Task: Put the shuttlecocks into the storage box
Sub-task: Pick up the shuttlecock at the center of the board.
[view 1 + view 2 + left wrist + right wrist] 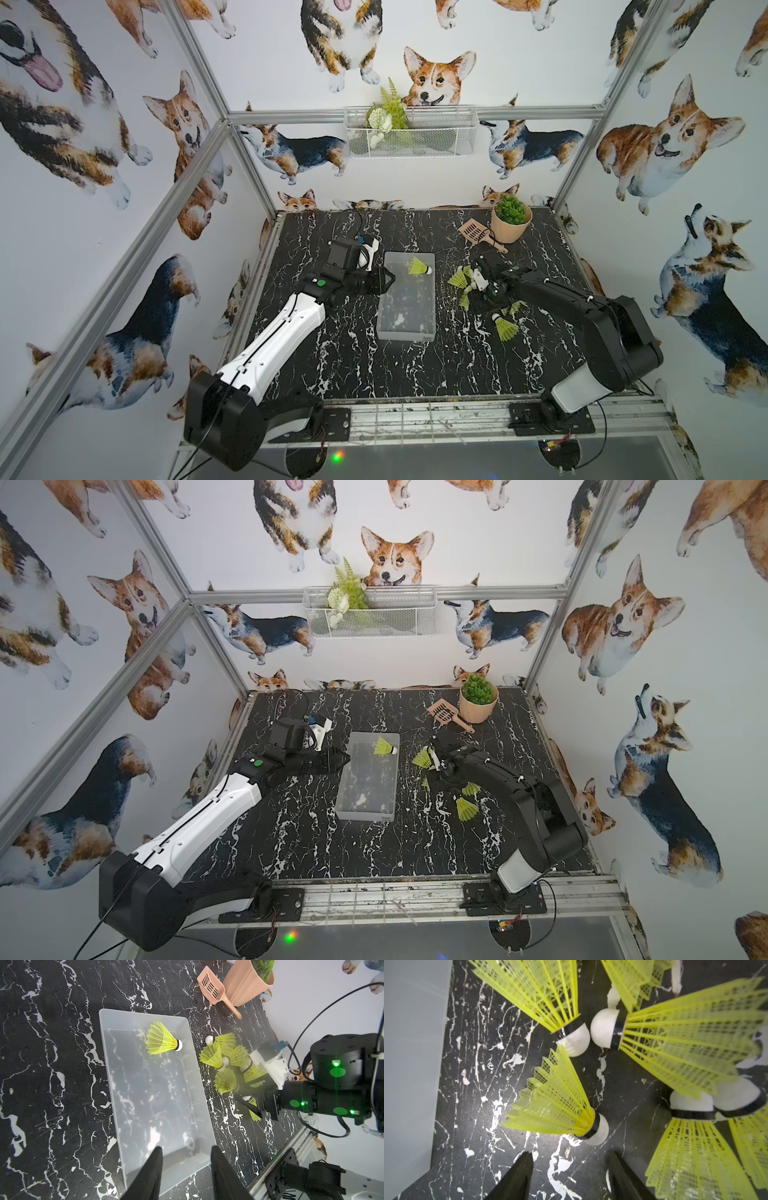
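One shuttlecock (420,266) lies in the storage box (405,320); the other shuttlecocks (560,1109) crowd just ahead of the right gripper (570,1153), fingers parted, empty. Left gripper (186,1147) hovers, equally parted and empty.

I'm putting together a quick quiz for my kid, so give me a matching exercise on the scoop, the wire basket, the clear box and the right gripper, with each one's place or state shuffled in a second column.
Things
1. scoop
2. wire basket
3. clear box
4. right gripper

Place or state
A. hangs on the back wall
B. holds one shuttlecock
C. open, over the loose shuttlecocks
D. lies beside the plant pot

Pairs: 1-D, 2-A, 3-B, 4-C
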`<action>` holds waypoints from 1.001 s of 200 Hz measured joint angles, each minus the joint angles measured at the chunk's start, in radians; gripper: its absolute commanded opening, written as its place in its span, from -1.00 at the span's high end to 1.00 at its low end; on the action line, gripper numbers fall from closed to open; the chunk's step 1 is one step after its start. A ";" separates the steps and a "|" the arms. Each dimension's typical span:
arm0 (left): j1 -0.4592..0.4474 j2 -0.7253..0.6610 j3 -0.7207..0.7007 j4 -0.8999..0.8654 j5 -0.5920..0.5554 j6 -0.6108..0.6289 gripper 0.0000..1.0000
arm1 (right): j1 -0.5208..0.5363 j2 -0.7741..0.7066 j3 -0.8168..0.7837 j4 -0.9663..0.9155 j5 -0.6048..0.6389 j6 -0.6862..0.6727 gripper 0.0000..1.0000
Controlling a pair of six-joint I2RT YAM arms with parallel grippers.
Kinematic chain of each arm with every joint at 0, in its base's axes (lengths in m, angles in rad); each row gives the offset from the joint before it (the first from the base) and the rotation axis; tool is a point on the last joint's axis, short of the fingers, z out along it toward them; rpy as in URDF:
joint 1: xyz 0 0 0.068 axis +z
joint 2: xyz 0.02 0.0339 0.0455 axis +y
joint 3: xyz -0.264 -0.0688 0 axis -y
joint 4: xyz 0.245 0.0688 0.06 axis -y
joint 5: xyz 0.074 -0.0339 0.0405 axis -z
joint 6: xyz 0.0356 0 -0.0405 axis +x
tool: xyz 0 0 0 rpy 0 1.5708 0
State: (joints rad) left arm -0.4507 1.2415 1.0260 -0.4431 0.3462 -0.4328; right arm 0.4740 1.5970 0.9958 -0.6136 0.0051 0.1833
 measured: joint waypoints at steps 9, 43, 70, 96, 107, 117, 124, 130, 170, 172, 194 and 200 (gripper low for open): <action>0.000 -0.002 0.000 0.000 0.000 0.000 0.16 | -0.003 0.020 0.013 -0.003 0.002 -0.005 -0.25; 0.000 -0.012 -0.002 -0.002 -0.001 0.003 0.16 | -0.018 0.092 0.053 -0.003 0.014 -0.031 -0.24; 0.000 -0.022 -0.006 -0.005 -0.002 0.007 0.16 | -0.023 0.134 0.066 -0.002 0.021 -0.050 -0.19; 0.000 -0.026 -0.009 -0.007 -0.004 0.010 0.16 | -0.022 0.156 0.075 -0.003 0.021 -0.061 0.00; 0.000 -0.026 -0.010 -0.008 -0.005 0.010 0.16 | -0.022 0.160 0.075 -0.003 0.019 -0.074 0.07; 0.000 -0.027 -0.010 -0.008 -0.005 0.010 0.16 | -0.022 0.160 0.075 -0.003 0.016 -0.075 0.12; 0.000 -0.027 -0.010 -0.008 -0.005 0.010 0.16 | -0.022 0.160 0.076 -0.003 0.013 -0.077 0.15; 0.000 -0.027 -0.010 -0.008 -0.005 0.010 0.16 | -0.022 0.160 0.077 -0.002 0.011 -0.079 0.18; 0.000 -0.028 -0.010 -0.008 -0.005 0.010 0.17 | -0.016 0.164 0.079 0.001 -0.010 -0.093 0.34; 0.000 -0.028 -0.010 -0.008 -0.005 0.010 0.16 | -0.014 0.164 0.079 0.001 -0.011 -0.096 0.34; 0.000 -0.028 -0.010 -0.008 -0.004 0.010 0.16 | 0.002 0.164 0.078 0.003 -0.016 -0.102 0.46; 0.000 -0.028 -0.010 -0.008 -0.003 0.010 0.16 | 0.004 0.164 0.078 0.004 -0.016 -0.104 0.47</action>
State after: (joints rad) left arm -0.4507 1.2133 1.0164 -0.4507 0.3431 -0.4229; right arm 0.4778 1.7611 1.0737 -0.6094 -0.0109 0.0795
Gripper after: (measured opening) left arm 0.418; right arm 0.283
